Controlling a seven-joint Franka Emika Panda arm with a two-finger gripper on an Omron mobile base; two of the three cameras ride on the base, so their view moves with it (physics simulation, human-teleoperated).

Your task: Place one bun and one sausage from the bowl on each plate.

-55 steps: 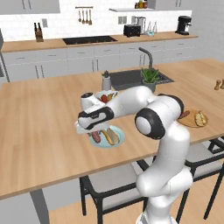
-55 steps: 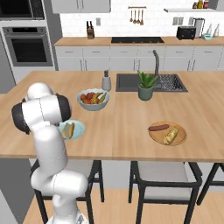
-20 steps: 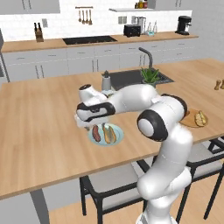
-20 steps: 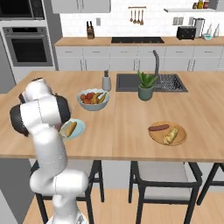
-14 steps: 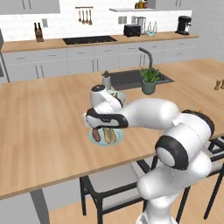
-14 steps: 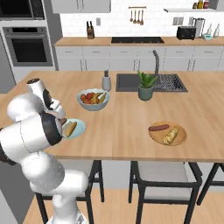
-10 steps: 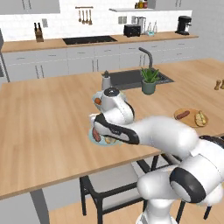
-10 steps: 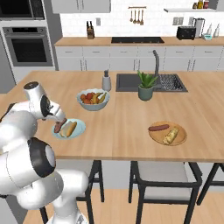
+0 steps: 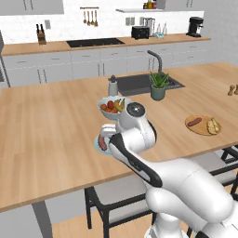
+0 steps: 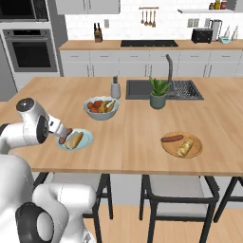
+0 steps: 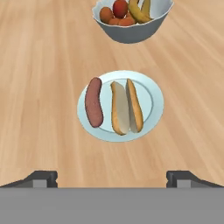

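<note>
Pale blue plate [image 11: 155, 94] carries sausage [image 11: 93, 102] and bun [image 11: 126, 106]; gripper [image 11: 112, 177], tips barely visible, spread wide, empty.

near plate [image 11: 153, 94] — sausage [image 11: 93, 101] beside bun [image 11: 126, 106]; fruit bowl [image 11: 131, 19] behind | far plate [image 10: 182, 144] — right

The light is bright and even, like a soft daytime room. Shadows are faint and small. The long wooden counter [image 10: 142, 118] has no glare. The far kitchen looks a bit blurry and grainy.
</note>
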